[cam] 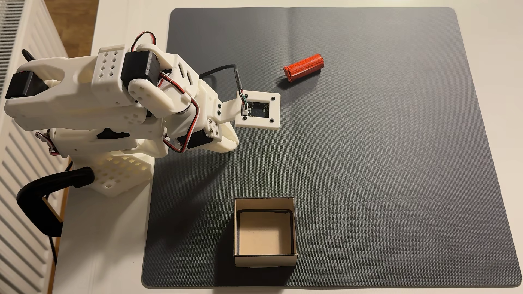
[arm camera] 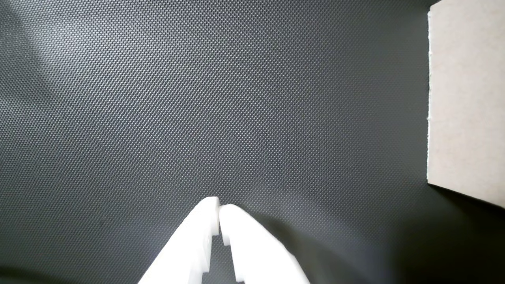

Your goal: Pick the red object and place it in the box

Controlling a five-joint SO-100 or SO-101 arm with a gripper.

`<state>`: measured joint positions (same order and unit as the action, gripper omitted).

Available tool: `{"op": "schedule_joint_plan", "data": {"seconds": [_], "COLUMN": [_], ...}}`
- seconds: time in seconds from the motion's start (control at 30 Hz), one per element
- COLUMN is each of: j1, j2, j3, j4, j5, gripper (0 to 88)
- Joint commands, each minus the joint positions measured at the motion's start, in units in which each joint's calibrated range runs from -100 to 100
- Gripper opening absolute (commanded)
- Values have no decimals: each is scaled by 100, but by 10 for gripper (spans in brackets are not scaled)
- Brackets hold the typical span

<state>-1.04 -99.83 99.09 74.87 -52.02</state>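
The red object (cam: 303, 67), a short orange-red roll with dark print and a crimped end, lies tilted on the grey mat (cam: 368, 158) toward the back in the fixed view. The box (cam: 265, 261), square pale cardboard with a tan floor, stands open and empty near the mat's front edge. In the wrist view its outer wall (arm camera: 467, 98) fills the right edge. My white gripper (arm camera: 219, 207) comes in from the bottom of the wrist view, its tips touching, shut on nothing, over bare mat. In the fixed view the gripper (cam: 230, 142) is reached out over the mat, behind the box and left of the red object.
The white arm (cam: 113, 99) stands on the table's left side, with a black clamp (cam: 51, 192) at its foot. A white square camera frame (cam: 258, 110) with a dark circuit board juts out over the mat. A radiator (cam: 19, 198) runs along the far left.
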Motion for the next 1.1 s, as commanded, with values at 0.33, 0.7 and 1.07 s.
{"op": "schedule_joint_plan", "data": {"seconds": [0.33, 0.7, 1.07], "j1": [-535, -2123, -2509], "j2": [51, 68, 382], "j3": [-1895, -1614, -1006], "j4": [-887, -1560, -3011], "j5": [3, -815, -784], "gripper": [7, 7, 9]}}
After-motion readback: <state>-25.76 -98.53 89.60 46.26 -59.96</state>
